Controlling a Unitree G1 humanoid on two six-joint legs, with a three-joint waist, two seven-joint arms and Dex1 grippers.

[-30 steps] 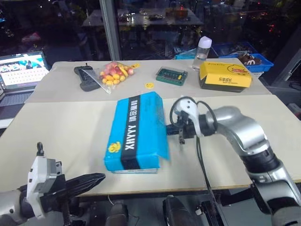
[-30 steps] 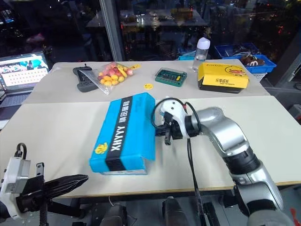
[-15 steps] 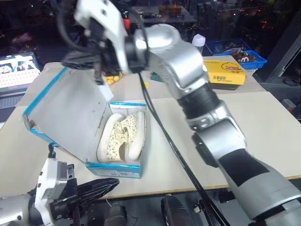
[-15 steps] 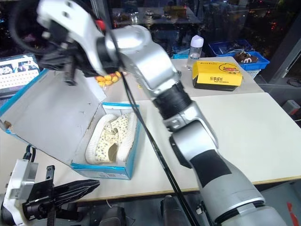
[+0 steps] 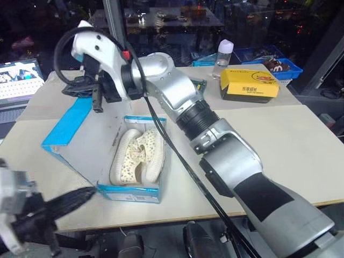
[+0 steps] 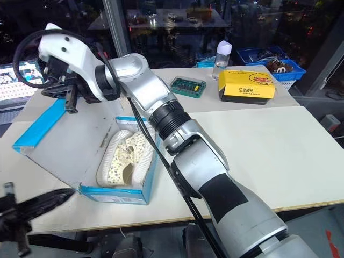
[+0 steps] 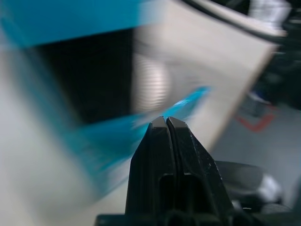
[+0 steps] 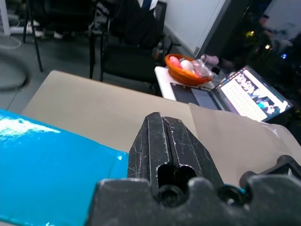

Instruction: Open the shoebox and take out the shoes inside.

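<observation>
- The shoebox [image 5: 131, 191] sits open on the table [image 5: 279, 134], near its front edge, with the lid [image 5: 80, 137] swung out to the robot's left, white inside showing.
- The shoes [image 5: 137, 156] lie side by side in the box (cream with pale speckles, thick soles).
- The right claw [image 5: 97, 102] hangs above the lid's far blue rim, its fingers pressed together and holding nothing.
- The left claw [image 5: 88, 192] is low by the table's front edge, just beside the box's near corner, fingers also pinched together and empty.
- A yellow box [image 5: 249, 85] and a bottle [image 5: 222, 52] stand at the far right.
</observation>
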